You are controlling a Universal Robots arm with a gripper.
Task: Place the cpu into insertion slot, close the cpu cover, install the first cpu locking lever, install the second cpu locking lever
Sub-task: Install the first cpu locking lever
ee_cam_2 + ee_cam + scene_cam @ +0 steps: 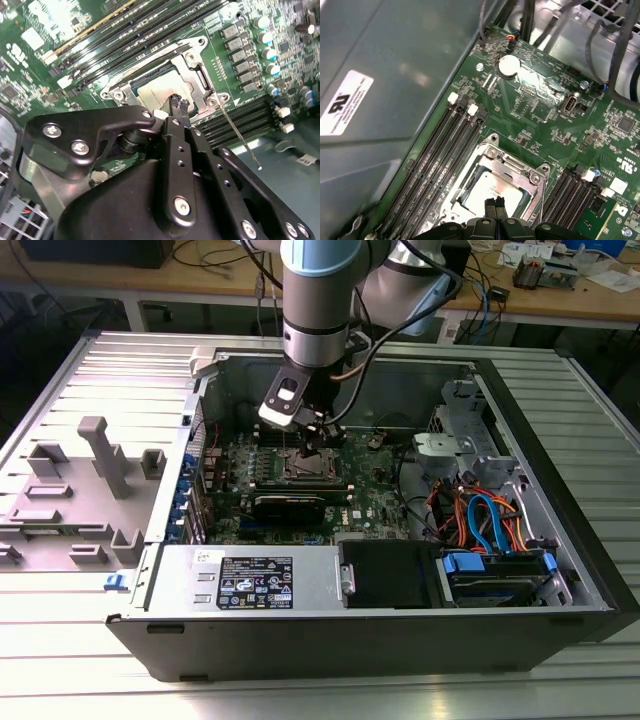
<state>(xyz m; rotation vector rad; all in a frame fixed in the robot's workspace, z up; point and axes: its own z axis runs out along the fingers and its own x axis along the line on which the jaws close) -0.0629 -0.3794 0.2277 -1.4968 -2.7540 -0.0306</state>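
The insertion slot point(308, 464) sits mid-board on the green motherboard. In both wrist views the cpu point(159, 89) point(492, 189) lies flat in it, dull silver top showing. The cpu cover point(196, 76) point(519, 173), a silver frame, lies down around the chip. One thin wire locking lever point(241, 139) sticks out free from the socket's corner, over the black memory slots. My gripper point(177, 104) point(494, 203) point(312, 437) hangs just over the chip's edge, its black fingertips shut together with nothing between them.
Long black memory slots point(437, 150) flank the socket on both sides. A row of capacitors point(265, 40) stands close by. The case wall point(380, 75) rises beside the board. Drive bays and coloured cables point(490, 520) fill the exterior view's right.
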